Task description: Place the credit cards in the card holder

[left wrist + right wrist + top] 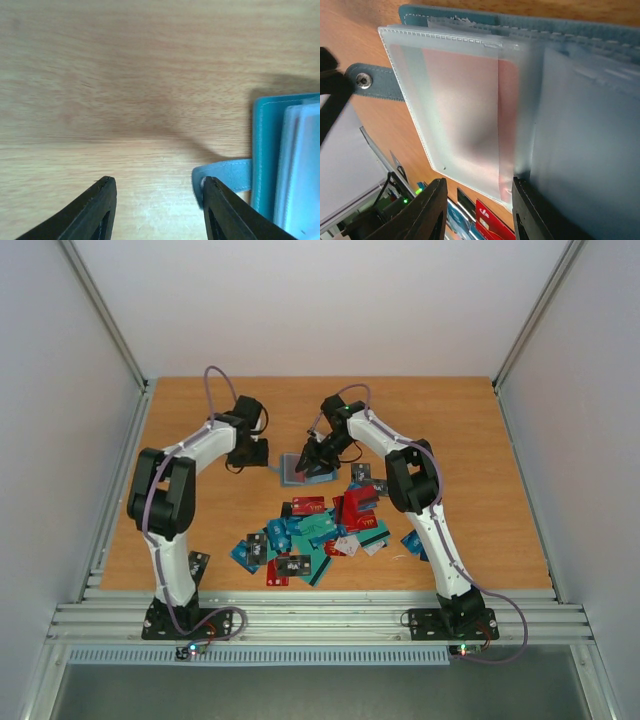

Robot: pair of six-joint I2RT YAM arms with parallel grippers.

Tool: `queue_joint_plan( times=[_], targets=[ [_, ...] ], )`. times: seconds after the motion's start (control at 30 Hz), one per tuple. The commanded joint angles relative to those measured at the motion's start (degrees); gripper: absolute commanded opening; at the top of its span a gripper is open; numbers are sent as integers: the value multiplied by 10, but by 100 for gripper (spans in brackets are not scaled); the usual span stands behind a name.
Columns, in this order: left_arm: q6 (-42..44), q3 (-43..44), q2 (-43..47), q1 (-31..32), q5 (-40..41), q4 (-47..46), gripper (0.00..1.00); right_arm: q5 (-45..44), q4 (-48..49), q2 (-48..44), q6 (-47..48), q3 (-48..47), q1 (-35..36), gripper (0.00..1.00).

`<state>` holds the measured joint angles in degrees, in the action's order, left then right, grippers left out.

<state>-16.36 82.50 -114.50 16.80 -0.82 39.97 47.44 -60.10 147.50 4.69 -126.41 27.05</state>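
A wooden table [480, 440] fills the view from above, with two white and black robot arms bolted at its near edge. The left arm [175, 490] and the right arm [420, 490] both reach in toward the middle of the table. A loose heap of credit cards [310, 530], red, teal, blue and black, lies between the arm bases toward the near edge, many of them overlapping. A few stray cards lie apart from the heap beside each arm. Just beyond the heap, about mid-table, the teal-blue card holder [290, 472] lies open and flat on the wood. The right gripper [318, 462] hangs directly over the card holder. Its fingers stand partly apart, and a corner of a clear plastic sleeve [460, 100] reaches into the gap. The pictures show no firm grip on it. A red card [470, 120] shows faintly pink through that sleeve. The left gripper [157, 182] sits low over bare wood just to the left of the card holder. Its fingers are moderately wide with nothing between them. The card holder's closing strap [227, 172] pokes out sideways and lies right against one of the left gripper's fingers. A small metal snap [364, 80] sits at the strap's end.
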Motion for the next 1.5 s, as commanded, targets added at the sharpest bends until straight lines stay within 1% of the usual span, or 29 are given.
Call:
queue_joint_plan(
  times=[0.0, 0.2, 0.3, 0.37, 0.43, 0.6, 0.67, 0.7, 0.77, 0.8, 0.93, 1.07, 1.2, 1.47],
  targets=[
    [-14, -9, 75, -4, -9, -14, 50, -16, -5, -13, -14, -4, 1, 37],
    [8, -3, 130, -3, -91, -6, 52, -29, -7, -62, -17, -27, 0, 37],
    [14, -9, 149, 0, -135, -1, 52, -53, -11, -104, -12, -14, 0, 38],
    [19, -18, 164, 5, -164, 1, 52, -77, -8, -139, -9, 14, 0, 38],
    [30, -31, 180, 13, -204, -5, 52, -96, 7, -183, -9, 63, -2, 38],
    [52, -48, 173, 58, -318, -13, 52, -114, 80, -310, -37, 254, -21, 39],
    [43, -61, 164, 75, -352, -29, 52, -114, 99, -364, -44, 346, -30, 39],
    [36, -64, 157, 83, -370, -37, 52, -113, 108, -385, -46, 368, -35, 39],
    [16, -67, 141, 100, -394, -44, 52, -110, 121, -421, -46, 446, -43, 39],
    [9, -67, 135, 109, -398, -45, 52, -106, 130, -438, -65, 475, -49, 39],
    [-11, -65, 116, 147, -388, -41, 52, -94, 170, -489, -88, 569, -62, 38],
    [-43, -73, 91, 166, -369, -59, 52, -72, 208, -492, -106, 619, -66, 36],
    [-77, -84, 58, 178, -366, -98, 52, -69, 223, -486, -104, 639, -70, 32],
    [-97, -75, 9, 191, -368, -123, 52, -68, 248, -461, -108, 662, -84, 26]
  ],
)
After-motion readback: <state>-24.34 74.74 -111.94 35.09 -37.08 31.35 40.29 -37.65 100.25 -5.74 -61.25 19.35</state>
